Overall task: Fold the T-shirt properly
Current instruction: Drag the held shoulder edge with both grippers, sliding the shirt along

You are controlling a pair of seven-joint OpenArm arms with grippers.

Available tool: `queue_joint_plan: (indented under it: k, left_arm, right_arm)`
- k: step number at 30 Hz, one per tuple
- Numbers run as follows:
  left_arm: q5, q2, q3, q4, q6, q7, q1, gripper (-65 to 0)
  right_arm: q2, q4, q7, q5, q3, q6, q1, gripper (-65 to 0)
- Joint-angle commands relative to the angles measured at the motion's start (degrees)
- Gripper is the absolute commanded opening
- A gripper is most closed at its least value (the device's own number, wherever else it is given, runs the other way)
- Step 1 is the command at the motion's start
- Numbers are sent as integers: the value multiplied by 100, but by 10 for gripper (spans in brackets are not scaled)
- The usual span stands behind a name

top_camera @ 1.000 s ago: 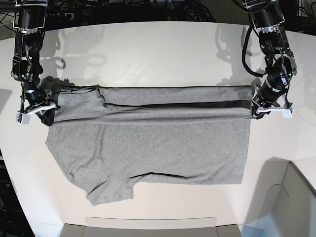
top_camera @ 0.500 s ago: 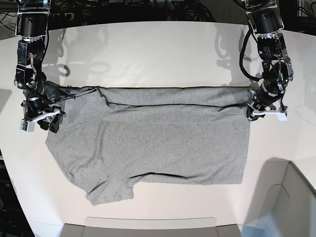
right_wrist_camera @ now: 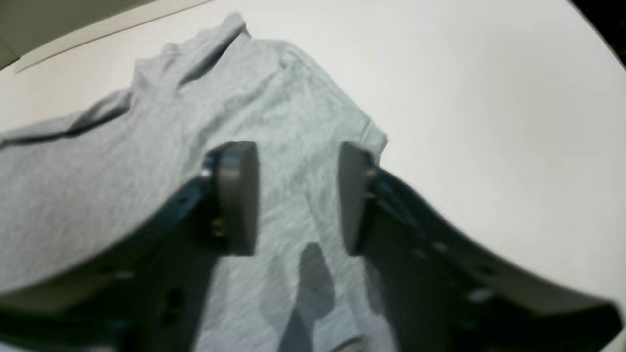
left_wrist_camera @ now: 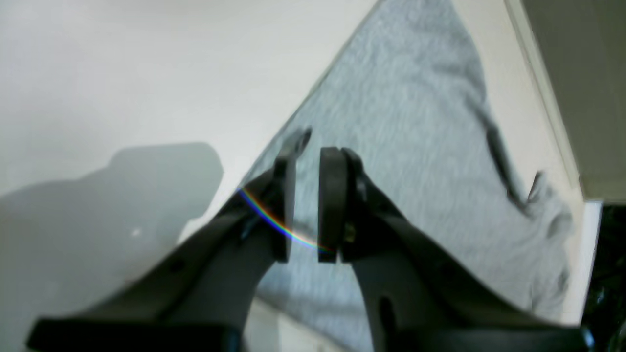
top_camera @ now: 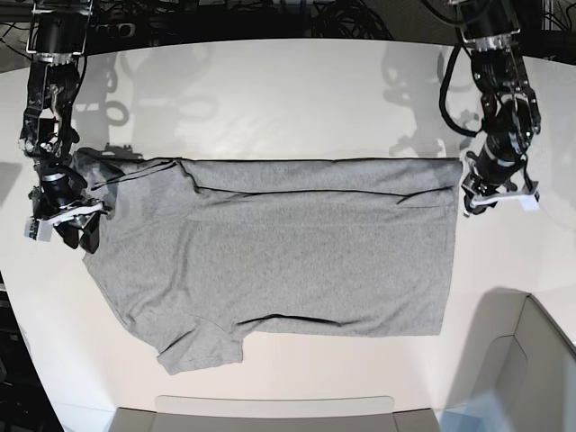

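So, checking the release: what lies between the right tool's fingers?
Only loose T-shirt fabric below the right tool; its fingers stand apart, per the right wrist view.

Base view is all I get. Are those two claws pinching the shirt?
Observer: Not the right one. Its wrist view shows the right claw wide open, with the shirt lying loose beneath it.
Operator: And the left one?
Observer: In its wrist view the left claw has only a narrow gap. I see no cloth caught in it.
Operator: Where is that one, exactly?
Observer: Over the shirt's edge: grey cloth on one side, bare table on the other.
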Motion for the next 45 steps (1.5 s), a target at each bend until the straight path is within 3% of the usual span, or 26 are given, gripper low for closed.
queue_joint_plan:
  k: [1, 3, 7, 12, 20, 25, 33, 34, 38, 41, 45]
  left_arm:
    - [-64, -81, 238, 83, -44, -31, -115, -605]
    - [-55, -187, 563, -13, -44, -31, -115, -647]
    - [-55, -231, 1064, -523, -44, -31, -326, -650]
    - [-55, -345, 1275, -1314, -44, 5, -414, -650]
    - [-73, -600, 1548, -1209, -62, 5, 342, -650]
    - [-73, -776, 1504, -910, -835, 5, 1142, -650]
    - [-64, -934, 1495, -892, -1328, -48, 2101, -650]
    - [-64, -934, 1495, -848, -1371, -48, 2197, -650]
    - [-55, -987, 1337, -409, -1398, -57, 2821, -650]
    - [-55, -1022, 1249, -101, -1398, -242, 3340, -650]
    - [-55, -1154, 1249, 189, -1398, -655, 4026, -650]
  right_arm:
    - [23, 121, -19, 42, 22, 56, 63, -489]
    - [-65, 77, -291, 42, 39, 56, 98, -554]
    - [-118, -239, -731, 33, 39, 56, 151, -650]
    - [-91, -758, -1109, 33, 30, 56, 168, -650]
    - [-12, -741, -1381, -151, 74, 56, -412, -650]
    - [5, -556, -1390, -151, 92, 56, -948, -650]
    - [-3, 183, -1390, -142, 716, 65, -2003, -650]
    - [-3, 227, -1416, -142, 822, 109, -2100, -650]
    - [-118, 279, -1425, -142, 1261, 926, -2337, -650]
    - [-293, 270, -1434, -169, 1666, 1348, -2452, -650]
    - [-337, 270, -1425, -169, 1841, 1507, -2654, -650]
